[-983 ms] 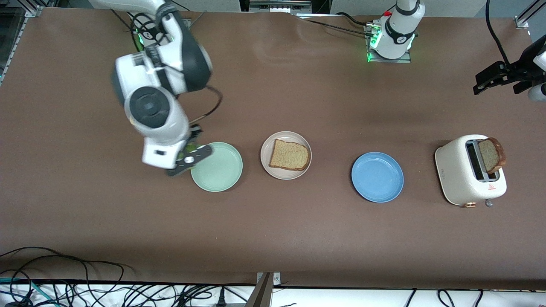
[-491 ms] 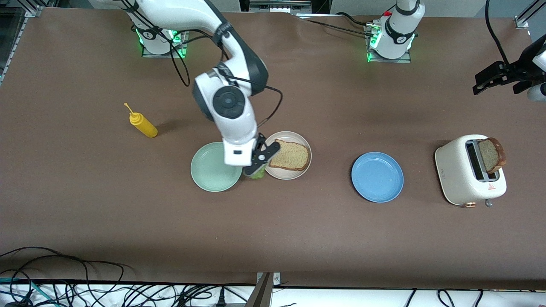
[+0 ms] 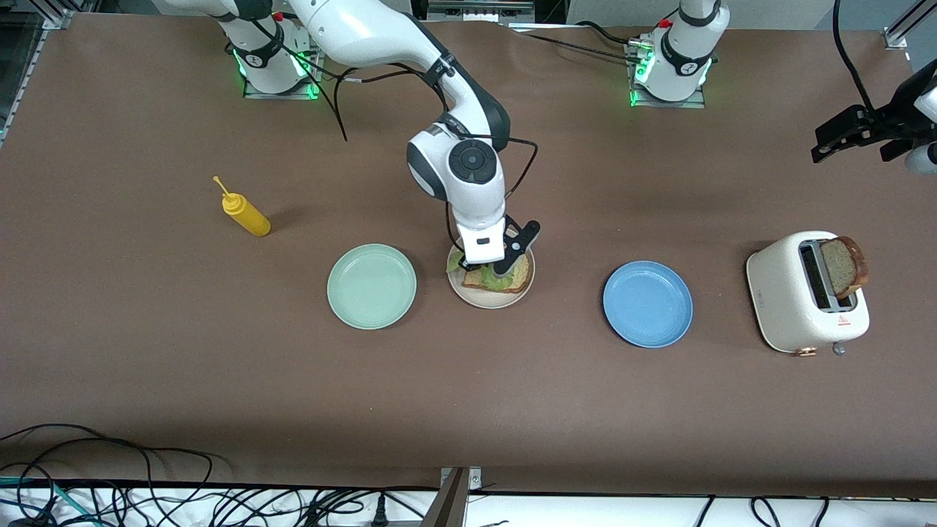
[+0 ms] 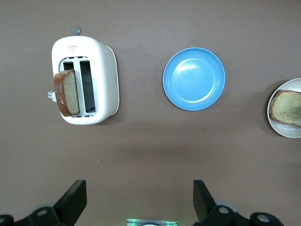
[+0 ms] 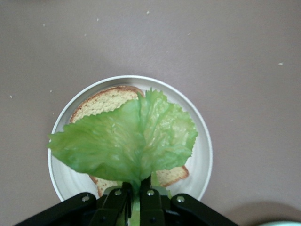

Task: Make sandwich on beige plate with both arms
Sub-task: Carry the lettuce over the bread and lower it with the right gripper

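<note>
Tabletop: right hand (image 5: pixel 134 200) dangles lettuce (image 5: pixel 127 141) over bread (image 5: pixel 101 104).

The right arm reached out from its base, its right gripper (image 5: pixel 134 200) pointing down with fingers pinched together. The left arm waited, its left gripper (image 4: pixel 138 205) spread wide and raised.

**A robotics lab set up as a mock kitchen**

You are looking at a lab bench, not a home kitchen. Two arm bases (image 3: pixel 272 55) (image 3: pixel 670 66) are bolted onto the brown-covered counter (image 3: pixel 468 395) and glow with green status lights. Loose black cables (image 3: pixel 146 490) tangle along the counter's edge nearest the front camera, and aluminium framing (image 3: pixel 902 29) stands at a corner. The kitchen props are sparse: a white toaster (image 3: pixel 805 300), a yellow squeeze bottle (image 3: pixel 245 211), and plain coloured plates (image 3: pixel 372 285) (image 3: pixel 648 304).
</note>
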`<state>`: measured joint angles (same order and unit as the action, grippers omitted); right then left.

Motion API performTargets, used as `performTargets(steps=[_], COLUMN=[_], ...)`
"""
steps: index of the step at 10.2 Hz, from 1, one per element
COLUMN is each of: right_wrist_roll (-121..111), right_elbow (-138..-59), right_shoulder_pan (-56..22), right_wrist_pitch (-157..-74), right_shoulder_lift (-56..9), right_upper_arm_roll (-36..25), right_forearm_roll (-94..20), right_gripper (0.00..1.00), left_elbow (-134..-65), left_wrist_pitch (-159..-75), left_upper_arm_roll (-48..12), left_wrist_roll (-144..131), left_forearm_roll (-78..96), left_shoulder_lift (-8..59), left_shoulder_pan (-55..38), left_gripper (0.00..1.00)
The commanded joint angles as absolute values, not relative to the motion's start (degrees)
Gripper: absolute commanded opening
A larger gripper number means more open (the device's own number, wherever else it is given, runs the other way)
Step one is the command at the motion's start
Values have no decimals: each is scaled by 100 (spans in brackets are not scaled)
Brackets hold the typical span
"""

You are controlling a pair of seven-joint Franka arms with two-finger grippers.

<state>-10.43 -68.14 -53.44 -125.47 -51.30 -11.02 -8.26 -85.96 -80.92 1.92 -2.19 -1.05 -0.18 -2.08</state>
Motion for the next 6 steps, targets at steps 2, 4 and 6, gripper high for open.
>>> performTargets(steps=[2, 4, 6], right_wrist_roll=[-1160, -1108, -1099], right_elbow=[-6636, -6636, -6645], right_shoulder_pan=[-5414, -5475, -5502], right_wrist_pitch=[-12656, -12709, -12823], right_shoulder_lift=[-5335, -5361, -5396], right_upper_arm_roll=[-1143, -1143, -1143], right_forearm_roll=[-651, -633, -642], right_gripper=[0, 9, 100], left_elbow=[-8446, -8455, -8464], left_wrist_pitch=[-7980, -7980, -7980], left_upper_arm_roll=[202, 202, 202], left_wrist_roll=[-237, -246, -246], left_forearm_roll=[-167, -167, -167], left_shoulder_lift=[44, 44, 44], left_shoulder_pan=[-211, -220, -220], left_gripper=[100, 100, 100])
